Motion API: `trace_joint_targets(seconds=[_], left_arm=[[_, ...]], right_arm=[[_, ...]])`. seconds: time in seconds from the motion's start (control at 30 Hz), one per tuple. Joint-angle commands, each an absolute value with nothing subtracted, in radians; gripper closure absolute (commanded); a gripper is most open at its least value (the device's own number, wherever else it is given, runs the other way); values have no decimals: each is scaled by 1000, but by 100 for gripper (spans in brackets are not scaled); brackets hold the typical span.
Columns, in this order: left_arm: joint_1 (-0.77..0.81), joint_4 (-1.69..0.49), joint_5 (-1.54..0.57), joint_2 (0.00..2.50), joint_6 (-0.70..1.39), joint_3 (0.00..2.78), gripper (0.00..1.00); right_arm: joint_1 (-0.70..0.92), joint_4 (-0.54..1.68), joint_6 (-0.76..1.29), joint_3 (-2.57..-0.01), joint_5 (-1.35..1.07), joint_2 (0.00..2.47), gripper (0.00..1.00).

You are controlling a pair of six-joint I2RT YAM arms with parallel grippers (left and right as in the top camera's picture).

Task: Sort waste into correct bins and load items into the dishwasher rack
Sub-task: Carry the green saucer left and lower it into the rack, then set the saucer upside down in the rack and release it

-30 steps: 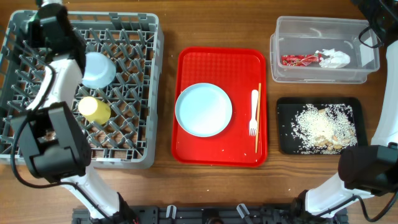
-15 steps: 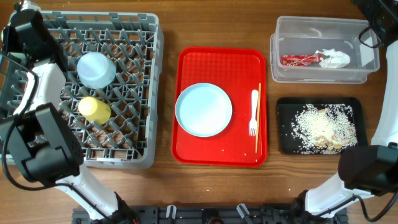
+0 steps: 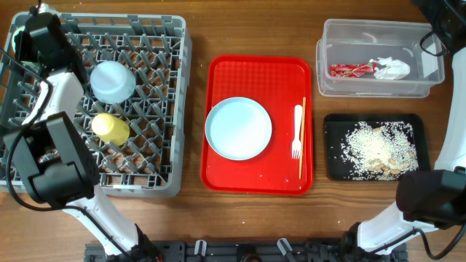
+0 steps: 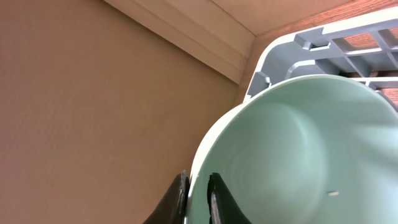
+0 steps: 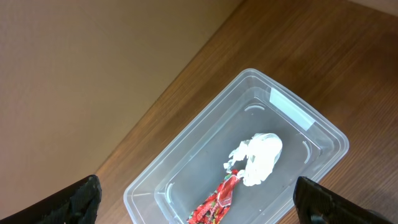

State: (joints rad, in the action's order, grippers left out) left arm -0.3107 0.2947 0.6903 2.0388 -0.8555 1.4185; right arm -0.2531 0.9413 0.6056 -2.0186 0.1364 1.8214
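"Rim or wall: where was the pale green bowl (image 4: 298, 149) taken hold of?"

"The rim was pinched edgewise by the left tool (image 4: 197, 198), its jaws drawn narrow, one finger inside and one outside. The bowl was held at the far left corner of the dishwasher rack (image 4: 336, 37), hidden from overhead by the arm."

"How was it judged to handle?"

"Light, stiff, smooth plastic was assumed. On so thin a lip it could be expected to swing or slip, so the pegs were counted on for support."

"And farther off?"

"A pale blue bowl (image 3: 112, 80) and a yellow cup (image 3: 111, 128) were seen among the grey pegs. On the red tray (image 3: 258, 73) lay a flat round plate (image 3: 238, 129), judged hard to get under, beside a white fork (image 3: 297, 131) and thin chopsticks (image 3: 303, 138). Farthest, the right tool (image 5: 200, 202) was held wide open above the clear tub (image 3: 364, 91) holding wrapper (image 3: 349, 70) and tissue (image 3: 392, 69). Rice scraps (image 3: 378, 149) were spread in the black tray (image 3: 335, 145)."
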Motion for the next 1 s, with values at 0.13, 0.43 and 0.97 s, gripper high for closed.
trace_joint_targets(seconds=[0.13,0.43,0.97], left_arm=[[-223,295,687,2063,-855,1427,78],[-170,257,810,2062,-773,1427,64],[-91,-175,320,1839,-70,1427,41]], right_arm=[[-250,939,613,-2021,153,1831,0],[-250,939,612,-2021,153,1831,0],[-250,939,612,-2021,153,1831,0]])
